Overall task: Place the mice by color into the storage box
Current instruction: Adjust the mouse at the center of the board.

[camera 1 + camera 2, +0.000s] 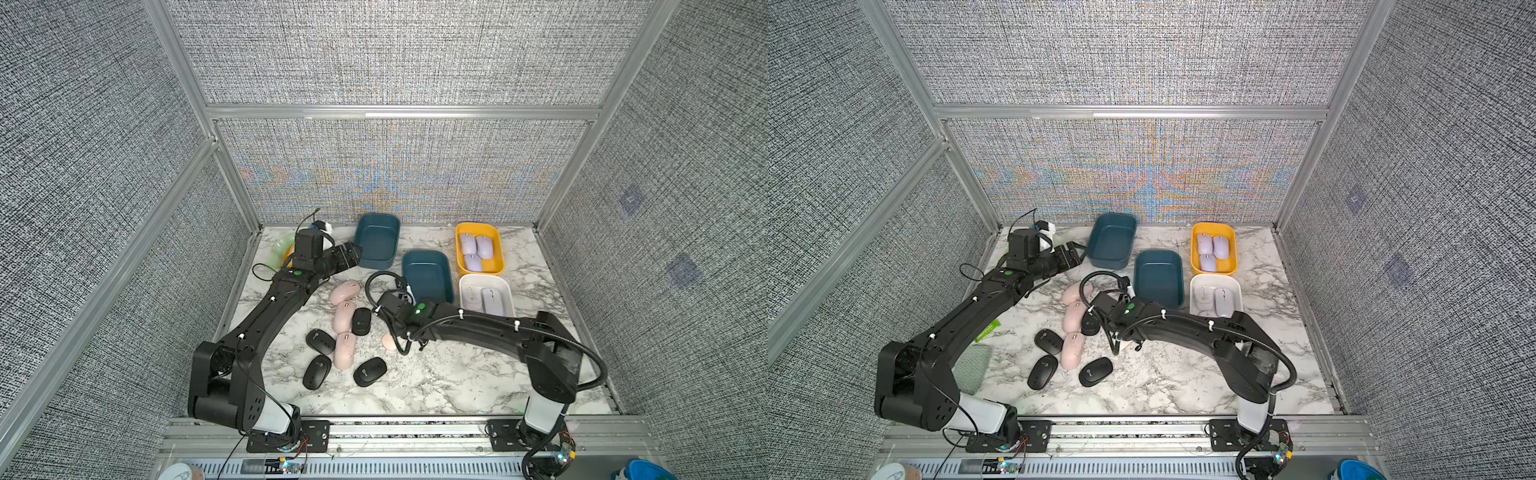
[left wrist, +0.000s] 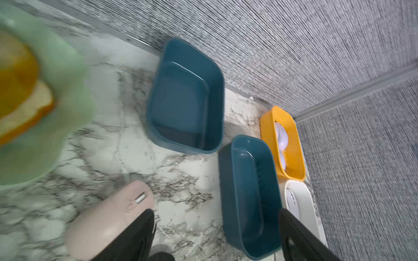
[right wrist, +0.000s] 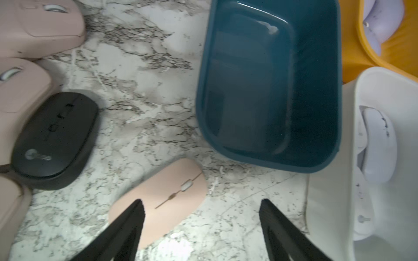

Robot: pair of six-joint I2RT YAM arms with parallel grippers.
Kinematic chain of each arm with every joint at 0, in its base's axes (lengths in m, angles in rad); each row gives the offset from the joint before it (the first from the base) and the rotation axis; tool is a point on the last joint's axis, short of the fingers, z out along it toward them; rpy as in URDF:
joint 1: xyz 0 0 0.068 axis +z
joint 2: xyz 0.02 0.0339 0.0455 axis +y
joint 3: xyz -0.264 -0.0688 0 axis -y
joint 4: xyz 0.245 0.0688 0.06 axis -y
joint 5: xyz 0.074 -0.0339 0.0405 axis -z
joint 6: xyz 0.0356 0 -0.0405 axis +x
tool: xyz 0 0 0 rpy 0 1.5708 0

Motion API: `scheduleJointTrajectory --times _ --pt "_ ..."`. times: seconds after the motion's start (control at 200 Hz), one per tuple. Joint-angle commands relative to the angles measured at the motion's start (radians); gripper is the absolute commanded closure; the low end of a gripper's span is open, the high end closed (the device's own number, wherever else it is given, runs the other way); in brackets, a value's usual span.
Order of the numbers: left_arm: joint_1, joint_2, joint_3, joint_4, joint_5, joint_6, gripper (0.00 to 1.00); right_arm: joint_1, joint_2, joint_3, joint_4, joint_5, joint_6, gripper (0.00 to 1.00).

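Three pale pink mice (image 1: 344, 292) (image 1: 344, 316) (image 1: 345, 350) and several black mice (image 1: 320, 341) lie loose on the marble table in both top views. Another pink mouse (image 3: 162, 198) lies flat just under my open right gripper (image 3: 201, 203), partly behind one fingertip and not gripped. My left gripper (image 2: 216, 217) hangs open above the table beside a pink mouse (image 2: 108, 221), near the back teal box (image 1: 376, 239). Lilac mice (image 1: 469, 243) sit in the yellow box (image 1: 459, 249). White mice (image 1: 490, 299) sit in the white box (image 1: 465, 282). A second teal box (image 1: 428, 276) holds nothing.
A pale green plate (image 2: 56, 90) with an orange-yellow bread loaf (image 2: 18, 74) sits at the back left, behind my left wrist. A green packet (image 1: 986, 330) and a mesh pad (image 1: 971, 368) lie under the left arm. Fabric walls close in three sides.
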Motion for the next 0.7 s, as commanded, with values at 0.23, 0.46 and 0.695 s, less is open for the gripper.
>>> scheduleJointTrajectory --times 0.23,0.46,0.695 --pt "0.06 0.011 -0.011 0.015 0.025 -0.023 0.14 0.018 0.175 0.088 0.014 0.005 0.196 0.16" --pt "0.06 0.002 -0.028 0.049 0.06 -0.03 0.14 0.027 0.214 0.078 0.005 0.006 0.223 0.15" --pt "0.058 0.007 -0.038 0.07 0.097 -0.046 0.14 0.052 0.148 -0.043 0.03 -0.033 0.188 0.16"
